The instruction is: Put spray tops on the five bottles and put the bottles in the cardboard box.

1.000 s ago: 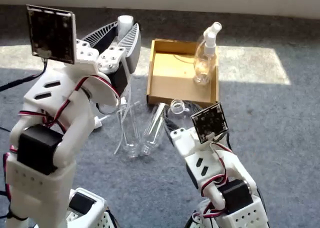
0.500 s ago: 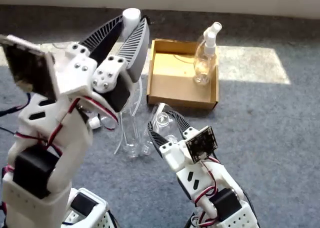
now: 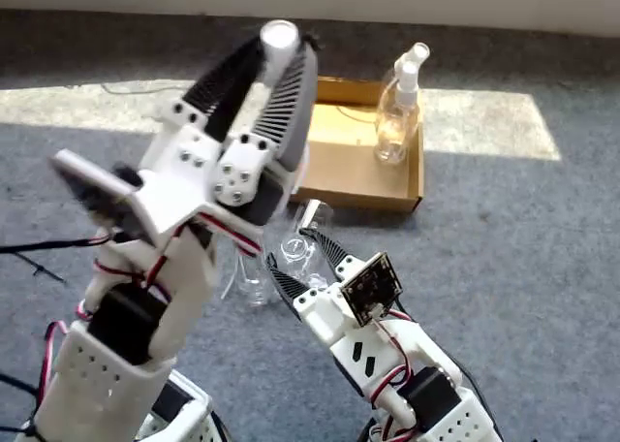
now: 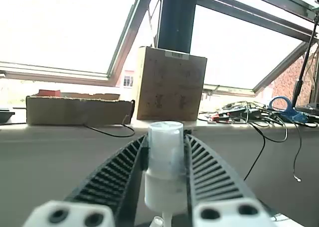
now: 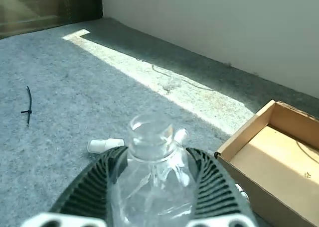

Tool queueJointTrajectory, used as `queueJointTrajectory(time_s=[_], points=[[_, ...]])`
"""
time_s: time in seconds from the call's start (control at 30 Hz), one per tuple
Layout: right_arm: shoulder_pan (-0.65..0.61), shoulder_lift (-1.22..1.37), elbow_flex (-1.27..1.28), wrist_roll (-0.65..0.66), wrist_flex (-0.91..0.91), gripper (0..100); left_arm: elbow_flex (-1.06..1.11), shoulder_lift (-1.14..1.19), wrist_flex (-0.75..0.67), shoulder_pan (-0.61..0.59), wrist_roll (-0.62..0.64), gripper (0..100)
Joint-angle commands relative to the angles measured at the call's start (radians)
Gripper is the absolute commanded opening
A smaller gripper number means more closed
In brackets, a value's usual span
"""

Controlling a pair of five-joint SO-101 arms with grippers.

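Observation:
My left gripper (image 3: 281, 52) is raised high, shut on a white spray top (image 3: 279, 37) with its tube hanging down; the left wrist view shows the spray top (image 4: 166, 160) pinched between the ribbed fingers (image 4: 122, 162). Lower and nearer, my right gripper (image 3: 291, 250) is shut on a clear open-necked bottle (image 3: 294, 250), held upright above the carpet; the bottle (image 5: 152, 174) sits between the fingers (image 5: 94, 182). The cardboard box (image 3: 334, 166) lies behind, and two bottles with spray tops stand in its far right corner.
Clear bottles (image 3: 250, 282) lie on the grey carpet between the arms, partly hidden. A loose spray top (image 5: 105, 145) rests on the carpet beside the held bottle, with the box (image 5: 279, 152) beyond. A black cable tie (image 5: 27, 107) lies farther off.
The left arm has lifted and swung right with the spray top, toward the box. The right arm has carried its bottle left and nearer, away from the box's front edge.

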Motion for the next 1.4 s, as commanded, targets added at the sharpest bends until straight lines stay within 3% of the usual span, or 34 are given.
queueJointTrajectory(time_s=[0.0,0.17,0.33,0.87,1.13,1.37], points=[[0.004,-0.012,-0.013,-0.008,-0.041,0.5,0.025,0.035,-0.025,0.076,-0.011,0],[0.097,-0.012,-0.021,-0.011,-0.042,0.5,0.111,0.033,-0.025,0.068,-0.011,0],[0.15,-0.012,-0.039,-0.107,-0.041,0.5,0.127,0.033,-0.025,0.061,-0.008,0],[0.15,-0.01,-0.031,-0.104,-0.038,0.5,0.005,0.041,-0.025,0.067,-0.005,0],[0.15,-0.01,-0.031,-0.104,-0.038,0.5,0.027,0.045,-0.026,0.143,-0.009,0],[0.151,-0.01,-0.031,-0.104,-0.036,0.5,0.09,0.045,-0.029,0.14,-0.011,0]])
